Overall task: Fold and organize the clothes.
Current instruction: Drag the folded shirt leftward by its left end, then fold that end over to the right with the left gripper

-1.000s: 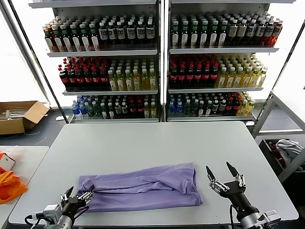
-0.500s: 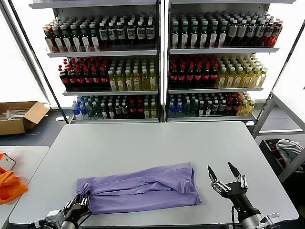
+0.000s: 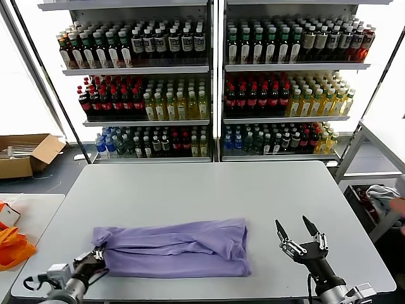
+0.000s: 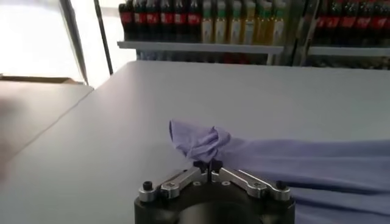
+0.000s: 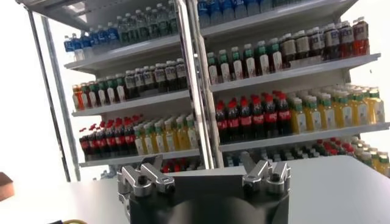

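Observation:
The lavender T-shirt lies folded in a long band across the near part of the grey table. My left gripper is shut on the shirt's bunched left end, low at the front left. In the left wrist view the fingertips pinch the gathered fabric, and the rest of the shirt runs away from them. My right gripper is open and empty, raised above the table right of the shirt. The right wrist view shows its spread fingers against the shelves, with no cloth.
Drink shelves stand behind the table. A cardboard box sits on the floor at far left. Orange fabric lies on a side table to the left. A grey-white cloth bundle sits at the right.
My left gripper has closed on the shirt's left end and pulled it left. The whole shirt has slid left on the table. The right gripper has stayed about where it was.

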Controlling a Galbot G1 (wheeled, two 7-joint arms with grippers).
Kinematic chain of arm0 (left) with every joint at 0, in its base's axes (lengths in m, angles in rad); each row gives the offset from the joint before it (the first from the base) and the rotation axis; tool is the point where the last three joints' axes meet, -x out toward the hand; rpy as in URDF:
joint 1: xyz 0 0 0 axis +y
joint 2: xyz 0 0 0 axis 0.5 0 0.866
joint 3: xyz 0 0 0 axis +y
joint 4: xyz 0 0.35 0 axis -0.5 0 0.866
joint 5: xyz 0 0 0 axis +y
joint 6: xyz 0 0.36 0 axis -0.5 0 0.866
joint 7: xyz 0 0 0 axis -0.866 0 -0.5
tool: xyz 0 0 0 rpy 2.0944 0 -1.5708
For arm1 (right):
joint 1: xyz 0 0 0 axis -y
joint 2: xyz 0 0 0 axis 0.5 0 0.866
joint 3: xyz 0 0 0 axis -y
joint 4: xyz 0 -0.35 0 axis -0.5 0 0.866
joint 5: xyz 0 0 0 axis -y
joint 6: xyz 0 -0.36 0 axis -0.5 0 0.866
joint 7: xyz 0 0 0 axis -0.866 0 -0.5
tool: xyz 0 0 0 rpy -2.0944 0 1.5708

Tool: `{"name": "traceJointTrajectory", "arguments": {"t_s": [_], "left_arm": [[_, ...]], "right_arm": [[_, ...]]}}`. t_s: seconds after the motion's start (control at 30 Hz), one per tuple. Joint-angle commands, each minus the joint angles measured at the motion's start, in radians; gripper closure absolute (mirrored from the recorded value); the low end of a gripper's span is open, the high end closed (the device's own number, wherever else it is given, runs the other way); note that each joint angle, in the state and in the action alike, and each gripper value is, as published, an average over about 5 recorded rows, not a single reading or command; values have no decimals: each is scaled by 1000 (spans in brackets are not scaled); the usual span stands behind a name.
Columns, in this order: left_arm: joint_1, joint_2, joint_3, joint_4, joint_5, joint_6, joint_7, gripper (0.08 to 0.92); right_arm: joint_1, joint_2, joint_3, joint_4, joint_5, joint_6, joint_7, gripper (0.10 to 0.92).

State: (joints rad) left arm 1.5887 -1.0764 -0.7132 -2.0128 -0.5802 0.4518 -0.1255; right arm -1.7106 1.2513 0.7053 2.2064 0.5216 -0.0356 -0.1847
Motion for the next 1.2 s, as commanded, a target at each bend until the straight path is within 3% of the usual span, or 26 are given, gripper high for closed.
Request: {"name": "traceJointTrajectory", "arguments": {"t_s": [0.03, 0.17, 0.3, 0.5, 0.6, 0.83, 1.2], "left_arm": [[-84, 322, -280, 310, -1, -85, 256, 907], [-79, 388, -354, 318, -19, -94, 289, 907], [-73, 386, -372, 193, -76, -56, 275, 907], [-79, 273, -260, -112, -112, 22, 226, 907], [-96, 191, -137, -192, -68, 45, 224, 907], [-95, 57, 118, -204, 62, 29, 213, 907], [-167, -65, 248, -142, 133, 39, 188, 907]], "right_arm": [[-6, 0, 6, 6, 7, 2, 1, 203], [-16, 3, 9, 11, 7, 4, 2, 203], [-21, 11, 5, 17, 4, 3, 3, 203], [-23, 18, 1, 21, -1, 2, 3, 203], [-21, 22, -3, 11, -10, 5, 3, 203], [-30, 20, 0, 8, -9, 11, 4, 203], [-19, 21, 4, 6, -10, 11, 6, 203]]}}
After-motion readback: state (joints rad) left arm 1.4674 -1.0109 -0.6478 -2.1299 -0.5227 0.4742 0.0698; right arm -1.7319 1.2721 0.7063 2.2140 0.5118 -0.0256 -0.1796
